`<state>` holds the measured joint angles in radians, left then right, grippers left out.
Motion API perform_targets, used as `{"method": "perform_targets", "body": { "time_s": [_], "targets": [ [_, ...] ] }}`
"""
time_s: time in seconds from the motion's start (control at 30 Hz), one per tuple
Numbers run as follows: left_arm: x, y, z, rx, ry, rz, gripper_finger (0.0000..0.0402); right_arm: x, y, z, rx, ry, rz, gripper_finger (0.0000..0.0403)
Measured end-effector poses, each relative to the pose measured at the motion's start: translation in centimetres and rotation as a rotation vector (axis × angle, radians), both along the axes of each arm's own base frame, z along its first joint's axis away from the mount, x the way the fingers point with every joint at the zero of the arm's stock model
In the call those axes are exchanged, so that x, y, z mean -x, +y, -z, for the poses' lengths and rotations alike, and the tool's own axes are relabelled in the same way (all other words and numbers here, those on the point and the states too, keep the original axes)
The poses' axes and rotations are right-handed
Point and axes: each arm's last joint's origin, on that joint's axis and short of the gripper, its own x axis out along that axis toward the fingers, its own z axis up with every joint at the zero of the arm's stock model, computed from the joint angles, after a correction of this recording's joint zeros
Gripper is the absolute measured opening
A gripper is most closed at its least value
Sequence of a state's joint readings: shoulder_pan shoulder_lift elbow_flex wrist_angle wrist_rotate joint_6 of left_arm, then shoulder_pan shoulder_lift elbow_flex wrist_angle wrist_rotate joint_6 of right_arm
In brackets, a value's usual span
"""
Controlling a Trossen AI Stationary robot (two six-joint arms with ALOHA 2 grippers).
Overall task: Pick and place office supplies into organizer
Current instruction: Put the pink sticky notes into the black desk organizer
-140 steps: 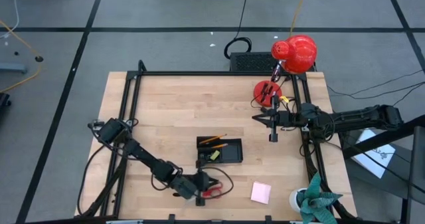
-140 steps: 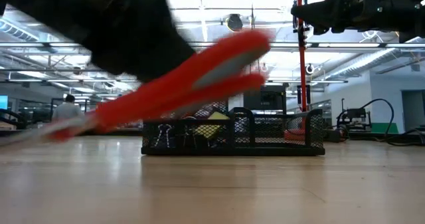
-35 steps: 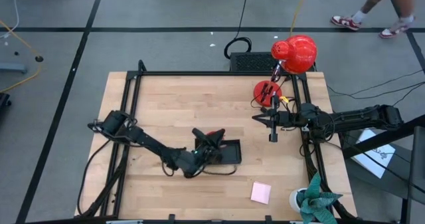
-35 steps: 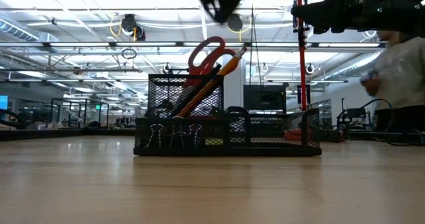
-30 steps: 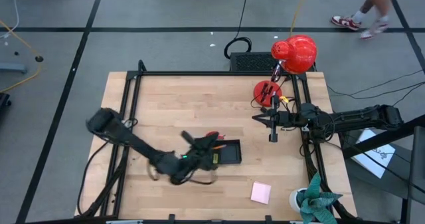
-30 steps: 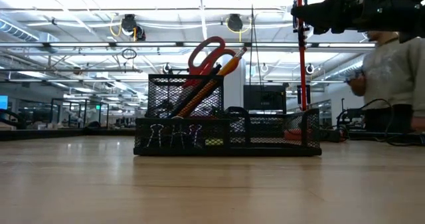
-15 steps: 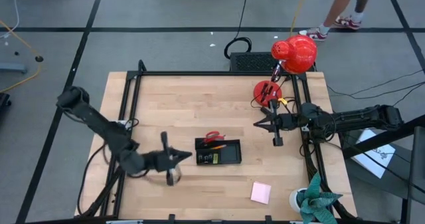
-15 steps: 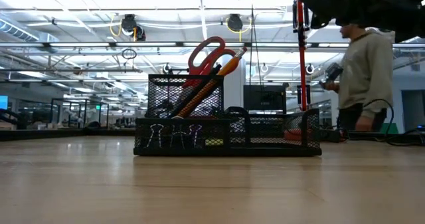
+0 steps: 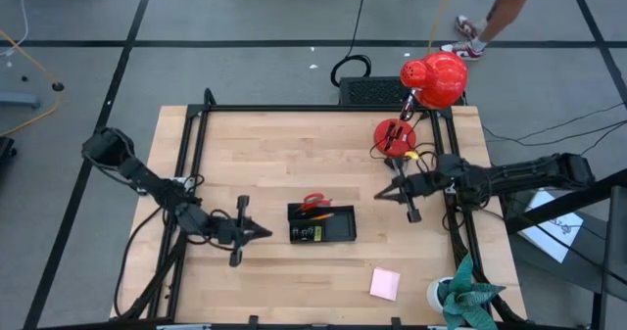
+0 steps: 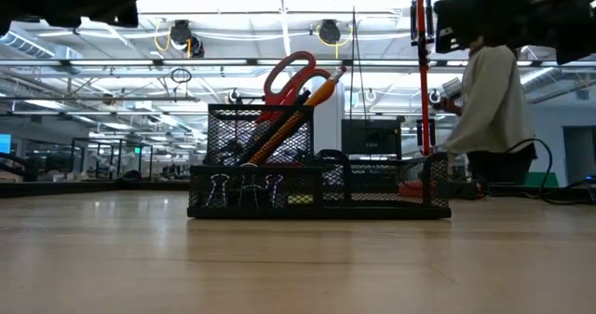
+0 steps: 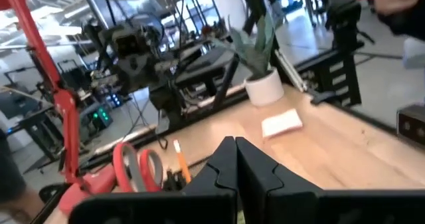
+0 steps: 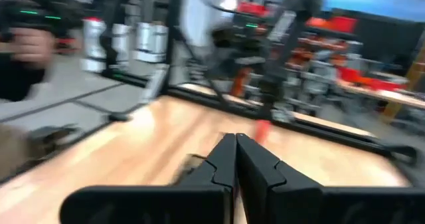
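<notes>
The black mesh organizer (image 9: 323,224) stands mid-table, also in the low view (image 10: 321,179). Red-handled scissors (image 10: 289,76) and an orange pencil (image 10: 323,88) stand tilted in its tall compartment, and binder clips (image 10: 244,189) lie in a low one. A pink sticky-note pad (image 9: 384,284) lies flat near the front edge, right of the organizer. My left gripper (image 9: 265,232) is shut and level, just left of the organizer, pointing at it; its wrist view shows the shut fingers (image 11: 234,144). My right gripper (image 9: 380,195) hovers shut at the table's right, pointing left.
A red desk lamp (image 9: 436,80) with its base (image 9: 395,132) stands at the far right corner, and a black box with cables (image 9: 367,90) sits behind the table. A potted plant (image 9: 460,296) stands at the near right corner. A person (image 10: 489,109) walks beyond the far edge.
My left gripper has drawn back from above the organizer toward the table's left edge, rising and rolling until it lies level, its fingers now shut. The scissors have gone from my left gripper into the organizer. My right gripper has turned slightly in place. The person has walked leftward behind the table.
</notes>
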<state>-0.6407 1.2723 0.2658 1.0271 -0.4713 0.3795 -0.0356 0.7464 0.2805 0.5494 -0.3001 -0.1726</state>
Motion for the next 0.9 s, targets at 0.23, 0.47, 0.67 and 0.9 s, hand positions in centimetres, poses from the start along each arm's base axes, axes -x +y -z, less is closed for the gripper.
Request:
{"method": "perform_targets", "body": {
  "time_s": [0.23,0.47,0.67,0.9],
  "targets": [
    [-0.1,0.4,-0.2,-0.001,-0.026,-0.063,0.0011,0.4,3.4,0.4,-0.015,0.064,-0.196,0.0034],
    [-0.6,1.1,-0.3,0.012,-0.029,-0.105,0.0003,1.1,7.8,0.2,-0.046,0.296,-0.092,0.0113],
    [-1.1,2.2,-0.6,0.064,-0.05,-0.157,0.0023,1.0,11.5,-0.5,-0.055,0.359,-0.078,0.0178],
    [-1.5,3.0,-0.2,0.085,-0.017,-0.197,0.0016,-1.1,15.3,0.5,-0.035,0.47,-0.033,0.0215]
  ]
}}
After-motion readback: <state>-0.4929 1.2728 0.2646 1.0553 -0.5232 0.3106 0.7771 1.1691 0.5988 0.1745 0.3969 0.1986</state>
